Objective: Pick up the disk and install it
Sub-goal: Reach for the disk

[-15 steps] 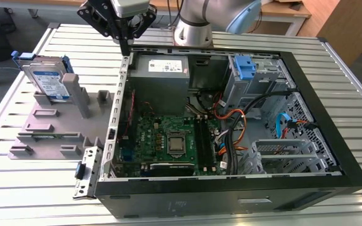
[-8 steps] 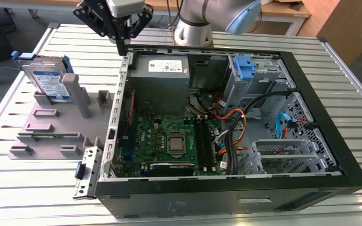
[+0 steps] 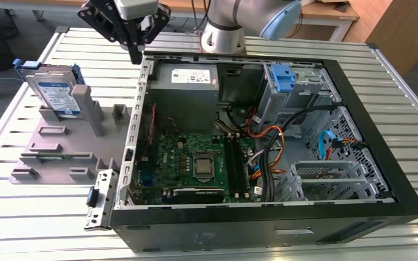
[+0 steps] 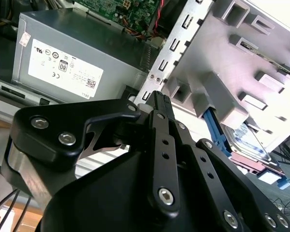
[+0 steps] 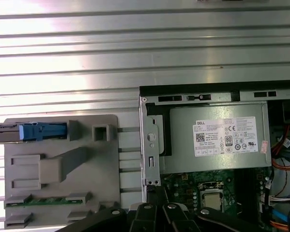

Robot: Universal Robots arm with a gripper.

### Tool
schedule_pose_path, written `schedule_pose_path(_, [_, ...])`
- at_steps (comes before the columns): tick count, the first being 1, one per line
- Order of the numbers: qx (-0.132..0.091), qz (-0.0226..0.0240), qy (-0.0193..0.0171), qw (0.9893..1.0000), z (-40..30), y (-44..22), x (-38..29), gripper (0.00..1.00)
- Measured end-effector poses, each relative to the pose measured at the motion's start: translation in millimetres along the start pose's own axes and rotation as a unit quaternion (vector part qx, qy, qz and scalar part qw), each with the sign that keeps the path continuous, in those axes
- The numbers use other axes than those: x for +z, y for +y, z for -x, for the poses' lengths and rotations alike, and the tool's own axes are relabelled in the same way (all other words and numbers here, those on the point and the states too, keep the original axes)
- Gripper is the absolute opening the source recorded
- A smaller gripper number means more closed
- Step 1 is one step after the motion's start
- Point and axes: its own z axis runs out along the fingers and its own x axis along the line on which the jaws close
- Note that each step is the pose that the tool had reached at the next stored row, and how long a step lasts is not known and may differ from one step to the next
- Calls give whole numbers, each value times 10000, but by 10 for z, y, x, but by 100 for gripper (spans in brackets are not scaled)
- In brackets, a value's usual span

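The disk (image 3: 54, 91), a silver drive with a white-and-blue label in a blue carrier, stands upright in the grey fixture (image 3: 63, 147). In the exterior view it is between nine and ten o'clock from the open computer case (image 3: 267, 217). The first wrist view shows it edge-on. The second wrist view shows the power supply (image 4: 77, 58) and its sticker. The gripper (image 3: 135, 57), pinched closed on nothing, hangs at two o'clock from the disk. A ribbed metal table (image 3: 42, 217) carries everything, with wooden furniture (image 3: 405, 27) behind.

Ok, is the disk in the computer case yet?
No, out: the disk stands on edge in the grey fixture beside the computer case, the gripper apart from it.
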Motion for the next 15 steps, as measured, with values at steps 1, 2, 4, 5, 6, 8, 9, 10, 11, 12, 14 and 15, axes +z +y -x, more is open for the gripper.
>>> schedule_pose_path(1, [0,0,0,10000,-13,-1,0,11])
schedule_pose_path(2, [0,0,0,10000,-27,-2,-1,11])
schedule_pose_path(4, [1,0,0,10000,-54,-4,-2,11])
schedule_pose_path(5, [0,0,0,10000,-68,-5,-2,11])
schedule_pose_path(6, [1,0,0,10000,-82,-6,-3,11])
schedule_pose_path(8, [0,0,0,10000,-110,-8,-4,11])
schedule_pose_path(9, [1,0,0,10000,-122,-9,-4,11])
schedule_pose_path(10, [0,0,0,10000,-133,-10,-4,11])
schedule_pose_path(11, [0,0,0,10000,-144,-10,-5,11])
schedule_pose_path(12, [1,0,0,10000,-156,-11,-6,11])
schedule_pose_path(14, [0,0,0,10000,-179,-13,-6,11])
schedule_pose_path(15, [0,0,0,10000,-190,-14,-6,11])
